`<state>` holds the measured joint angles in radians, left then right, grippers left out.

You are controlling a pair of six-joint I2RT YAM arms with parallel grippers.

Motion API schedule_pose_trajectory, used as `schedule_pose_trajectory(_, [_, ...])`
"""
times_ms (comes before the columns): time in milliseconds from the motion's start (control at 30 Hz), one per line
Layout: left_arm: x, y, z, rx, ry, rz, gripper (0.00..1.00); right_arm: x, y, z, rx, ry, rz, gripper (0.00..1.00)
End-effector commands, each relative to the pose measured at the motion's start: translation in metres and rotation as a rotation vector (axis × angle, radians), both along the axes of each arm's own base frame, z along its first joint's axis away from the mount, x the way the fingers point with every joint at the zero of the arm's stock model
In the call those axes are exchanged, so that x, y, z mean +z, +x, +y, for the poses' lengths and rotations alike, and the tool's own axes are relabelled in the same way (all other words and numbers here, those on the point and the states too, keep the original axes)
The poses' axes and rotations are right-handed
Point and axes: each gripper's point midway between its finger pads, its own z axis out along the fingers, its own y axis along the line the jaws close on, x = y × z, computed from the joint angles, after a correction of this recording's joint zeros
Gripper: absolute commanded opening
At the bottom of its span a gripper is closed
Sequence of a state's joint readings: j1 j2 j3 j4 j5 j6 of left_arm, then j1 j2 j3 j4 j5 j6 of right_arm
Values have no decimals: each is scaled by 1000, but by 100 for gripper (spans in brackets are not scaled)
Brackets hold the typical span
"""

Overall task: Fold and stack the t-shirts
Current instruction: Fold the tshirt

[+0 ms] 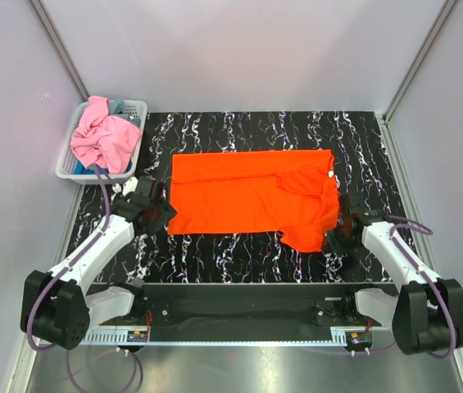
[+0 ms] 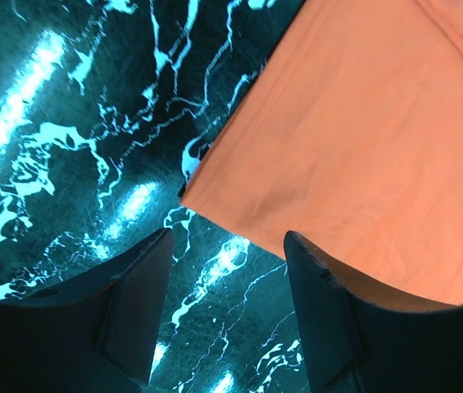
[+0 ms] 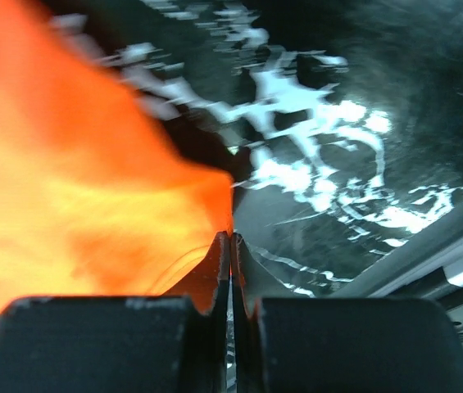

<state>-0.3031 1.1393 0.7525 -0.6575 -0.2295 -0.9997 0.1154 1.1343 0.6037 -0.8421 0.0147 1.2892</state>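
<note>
The orange t-shirt (image 1: 247, 195) lies spread on the black marbled table, its right part folded over on itself. My left gripper (image 1: 159, 214) is open just off the shirt's near left corner (image 2: 194, 192), low over the table; the jaws stand wide with bare table between them. My right gripper (image 1: 335, 237) is shut on the shirt's near right edge; orange cloth (image 3: 92, 188) fills the left of the right wrist view and runs into the closed fingertips (image 3: 223, 250). The pink t-shirt (image 1: 100, 139) is bunched in the basket, with a bit of blue-grey t-shirt (image 1: 118, 107) behind it.
A white lattice basket (image 1: 131, 155) stands at the table's far left corner. Grey walls close in the left, back and right. A black rail with the arm bases (image 1: 239, 295) runs along the near edge.
</note>
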Motion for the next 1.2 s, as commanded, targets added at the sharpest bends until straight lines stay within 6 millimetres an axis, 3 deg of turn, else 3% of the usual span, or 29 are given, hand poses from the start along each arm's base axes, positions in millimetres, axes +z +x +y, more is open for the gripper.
schedule_pose_trajectory(0, [3,4,-4,23,12,-48,62,31,19,-6,61,-52,-113,0])
schedule_pose_trajectory(233, [-17,1,-24,-1,33,-2,58,51,30,2,138,-27,-199,0])
schedule_pose_trajectory(533, [-39,-6,-20,93,64,28,58,72,44,7,202,-21,-324,0])
schedule_pose_trajectory(867, [-68,-5,-19,96,109,67,56,75,42,14,239,13,-352,0])
schedule_pose_trajectory(1000, [-66,-5,-11,111,141,49,40,79,38,9,243,-13,-354,0])
schedule_pose_trajectory(1100, [-61,-2,-8,106,164,32,14,83,37,7,249,-26,-371,0])
schedule_pose_trajectory(1133, [-59,0,-8,102,165,25,0,85,37,7,255,-30,-379,0])
schedule_pose_trajectory(1167, [-56,1,-8,99,166,17,0,87,37,7,260,-30,-385,0])
